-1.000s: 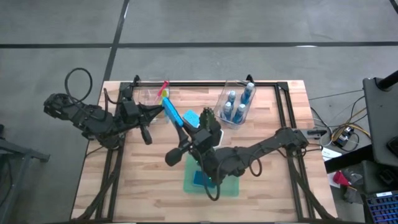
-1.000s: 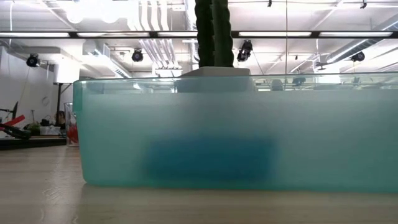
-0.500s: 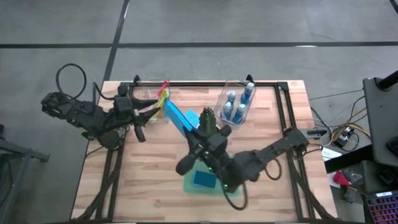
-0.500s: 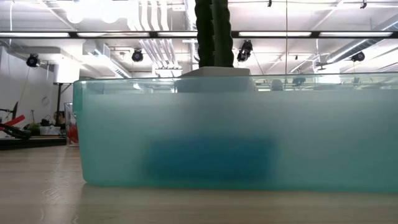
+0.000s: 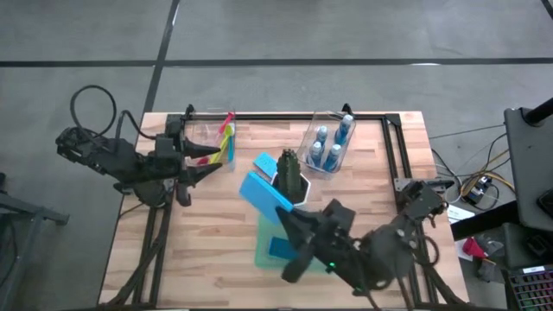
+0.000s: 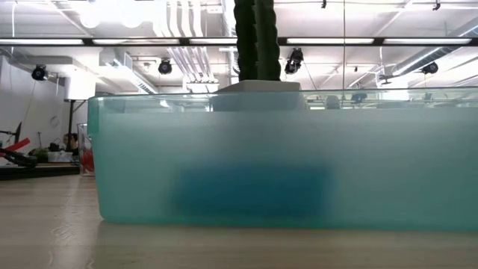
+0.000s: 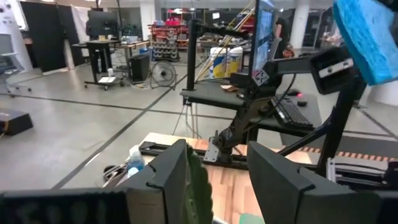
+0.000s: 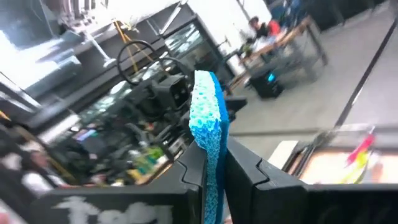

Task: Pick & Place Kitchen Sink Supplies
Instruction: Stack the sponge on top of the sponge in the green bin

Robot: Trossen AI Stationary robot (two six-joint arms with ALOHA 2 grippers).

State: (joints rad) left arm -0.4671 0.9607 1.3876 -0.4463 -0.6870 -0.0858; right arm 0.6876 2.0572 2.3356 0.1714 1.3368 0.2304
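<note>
My right gripper (image 5: 290, 216) is shut on a flat blue sponge (image 5: 263, 192), held in the air over the table's middle, just near-left of the plant (image 5: 290, 171). The same sponge (image 7: 367, 37) shows in the left wrist view. Another blue sponge (image 5: 281, 249) lies flat in the green tray (image 5: 262, 255). My left gripper (image 5: 210, 162) stands open and empty at the far left, next to the clear bin (image 5: 206, 131) with red, yellow and blue brushes (image 5: 227, 138). Small bottles of blue liquid (image 5: 331, 142) stand in a clear bin at the back. My right gripper pinches the sponge's two flat faces (image 8: 210, 163) between its two fingers, at one end. The fingers come from the table's near right side, slanting upward. The sponge sticks out beyond the fingers on edge, lifted clear of the table and the tray.
The plant in its white pot (image 5: 298, 186) stands at mid-table behind the tray, whose wall (image 6: 276, 161) fills the low view. Black frame rails (image 5: 285, 115) run along the far edge and both sides. Bare wood lies at the near left (image 5: 190, 250).
My left gripper has opened part way and hardly moved. My right gripper, shut on the sponge, has carried it toward the near edge and the right, away from the brush bin.
</note>
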